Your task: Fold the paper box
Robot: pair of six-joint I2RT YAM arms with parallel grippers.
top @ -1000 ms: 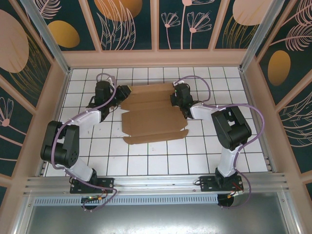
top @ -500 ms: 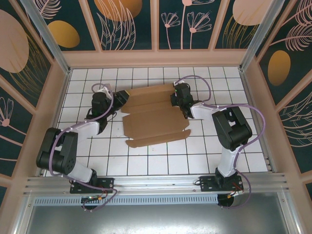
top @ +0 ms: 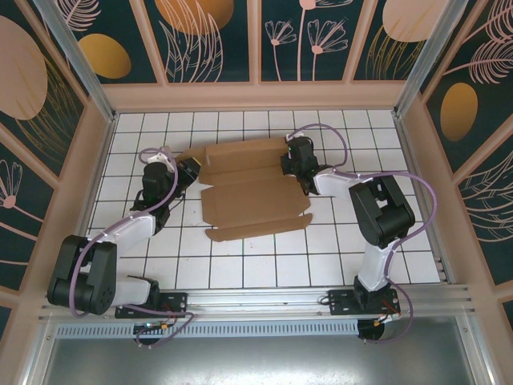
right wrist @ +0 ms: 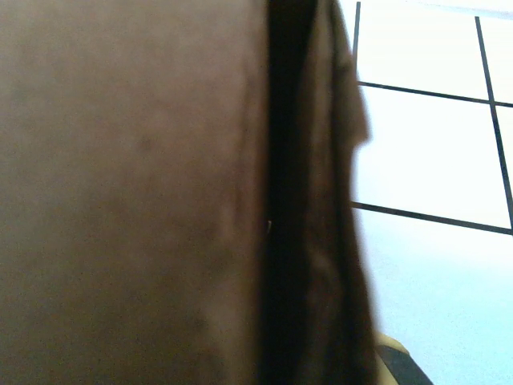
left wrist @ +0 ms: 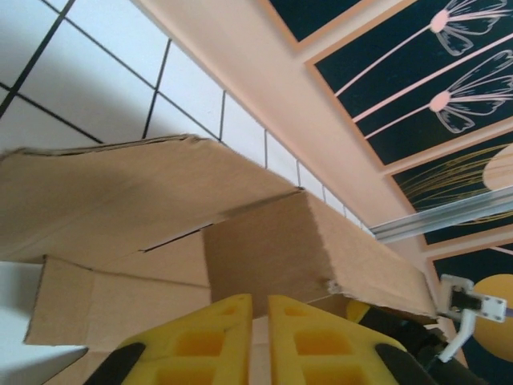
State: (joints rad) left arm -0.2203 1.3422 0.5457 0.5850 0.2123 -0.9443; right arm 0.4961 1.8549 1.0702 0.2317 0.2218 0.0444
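Your white tiled desk (top: pixel 240 265) carries the paper box (top: pixel 252 192) on its far half, about centred, long side running left to right. The box is only part-formed. The near flap lies flat on the tiles, and the far panels are creased. In the left wrist view, one panel stands up as a wall with a folded corner.

Both arms reach in from the sides, so the box sits between them. The left gripper (top: pixel 186 167) is at the box's left flap. Its jaws are all but closed, with a sliver between the yellow fingers (left wrist: pixel 313 337), and you can't tell if cardboard is in that sliver. The right gripper (top: pixel 295 164) is at the box's right end with its jaws closed. Cardboard is hard up against its camera, so a grip can't be confirmed.
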